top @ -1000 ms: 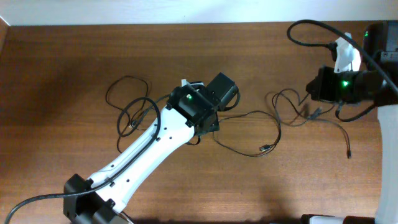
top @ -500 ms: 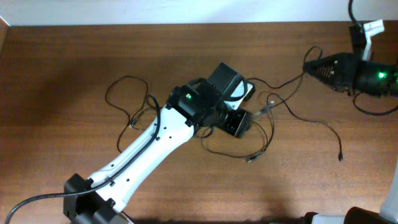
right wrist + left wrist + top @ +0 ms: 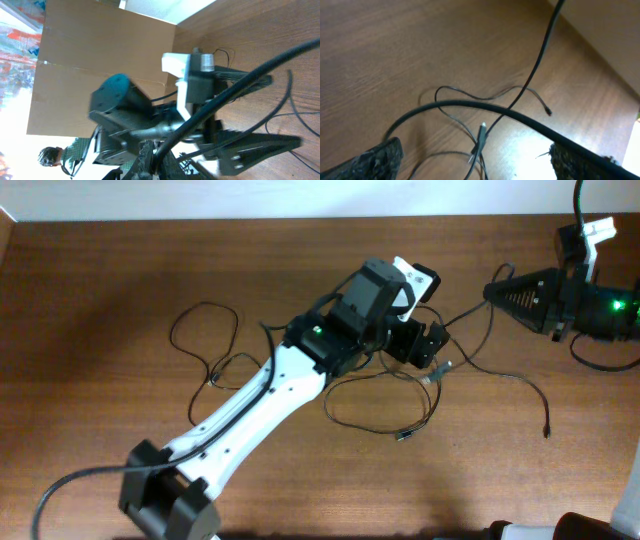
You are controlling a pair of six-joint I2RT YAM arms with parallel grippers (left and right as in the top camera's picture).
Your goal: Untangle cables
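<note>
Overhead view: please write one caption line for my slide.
Thin black cables lie tangled on a wooden table; the left gripper is open above them, and the right gripper holds one strand.

Reaching inward.
Stretches white-shelled left arm (image 3: 250, 405) diagonally, black left claw (image 3: 432, 348) spread wide; points dark right claw (image 3: 495, 290) leftward, pinched tight.

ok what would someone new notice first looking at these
The white left arm stretches diagonally across the wooden table, its left gripper open over a tangle of thin black cables at the centre. At the right edge, the right gripper pinches one strand that runs back to the tangle.
</note>
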